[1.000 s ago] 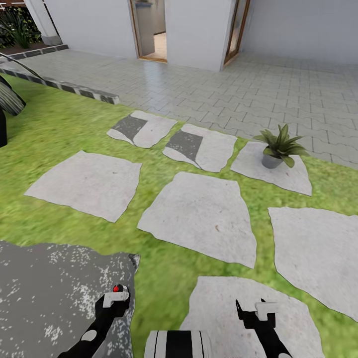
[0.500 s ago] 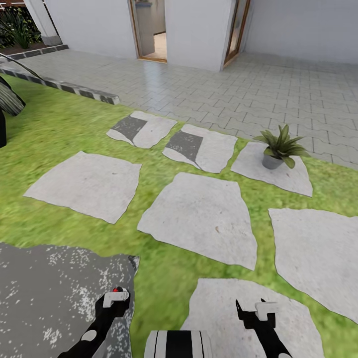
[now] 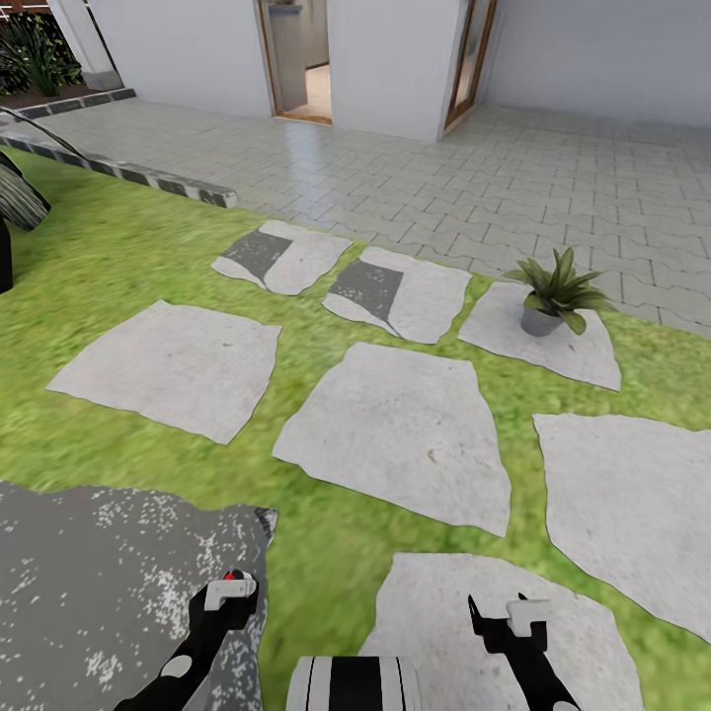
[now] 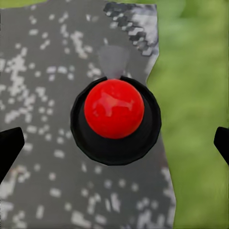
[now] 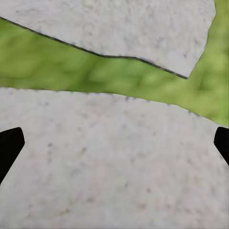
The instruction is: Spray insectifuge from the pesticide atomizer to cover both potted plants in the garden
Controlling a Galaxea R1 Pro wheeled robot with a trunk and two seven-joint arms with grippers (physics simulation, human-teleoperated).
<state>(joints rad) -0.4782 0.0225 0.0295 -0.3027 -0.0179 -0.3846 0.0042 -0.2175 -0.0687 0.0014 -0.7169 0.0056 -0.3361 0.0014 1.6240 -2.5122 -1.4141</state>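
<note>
One potted plant [image 3: 556,292], a low rosette of pointed green leaves in a small grey pot, stands on a pale stepping stone [image 3: 583,351] at the far right of the lawn. No whitish specks are visible on its leaves. The second plant is out of view. My left gripper [image 3: 223,595] hangs low at the near left, open, directly over the pesticide atomizer's black round top with a red ball [image 4: 114,109]; its dark fingertips [image 4: 9,148] sit wide apart. My right gripper [image 3: 506,617] [image 5: 114,143] is open over a near stepping stone [image 5: 114,181].
A grey speckled patio [image 3: 99,583] lies at the near left. Several pale stepping stones [image 3: 400,430] cross the green lawn [image 3: 118,257]. Beyond is a grey paved terrace [image 3: 494,188], a white house wall and an open doorway [image 3: 296,59]. A dark object [image 3: 15,202] stands at the left edge.
The whole view shifted very slightly at first, a camera move. Since then nothing has visibly changed, and both arms hold still.
</note>
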